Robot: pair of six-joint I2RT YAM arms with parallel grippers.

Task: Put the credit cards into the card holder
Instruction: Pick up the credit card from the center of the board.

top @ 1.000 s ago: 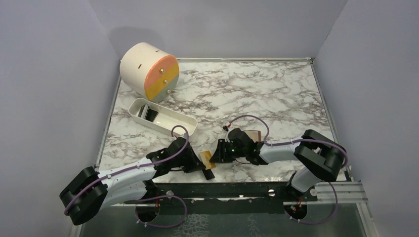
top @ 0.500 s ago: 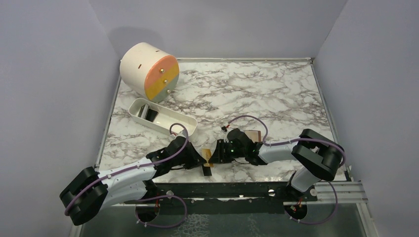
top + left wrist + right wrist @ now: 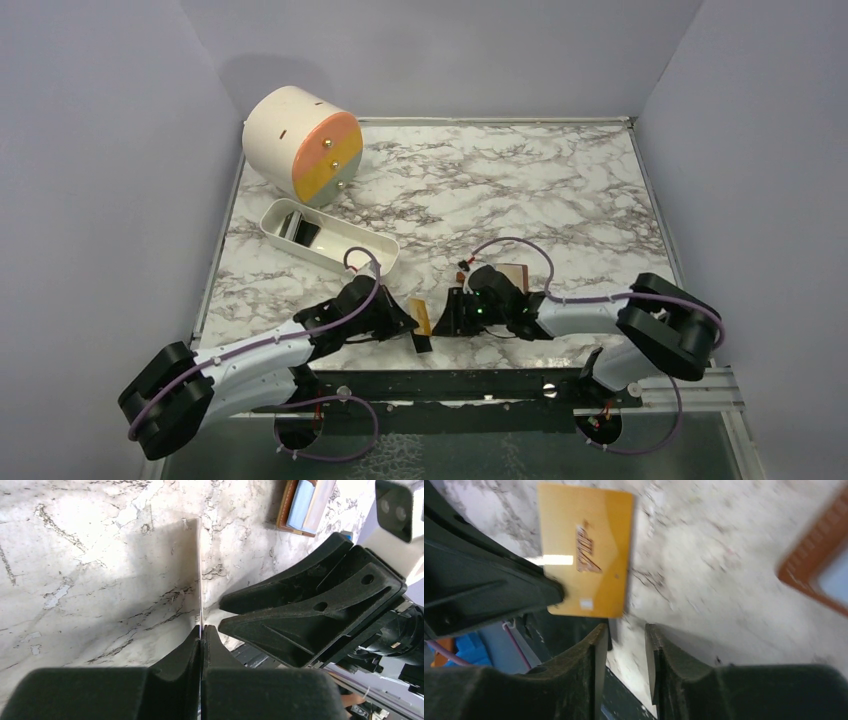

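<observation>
Left hand point(image 3: 201, 632) pinching orange card point(image 3: 584, 550) marked VIP, right hand point(image 3: 625, 630) parted, empty, beside it

2 white arms point(image 3: 262, 352), black joints point(image 3: 168, 395), looping purple cables point(image 3: 366, 262), small green wrist light point(image 3: 478, 309)

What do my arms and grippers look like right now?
The left arm and right arm are white links with black joints, a purple cable looping along each. The left gripper and right gripper are black, with two wedge-shaped fingers. A green light glows on the right wrist.
</observation>
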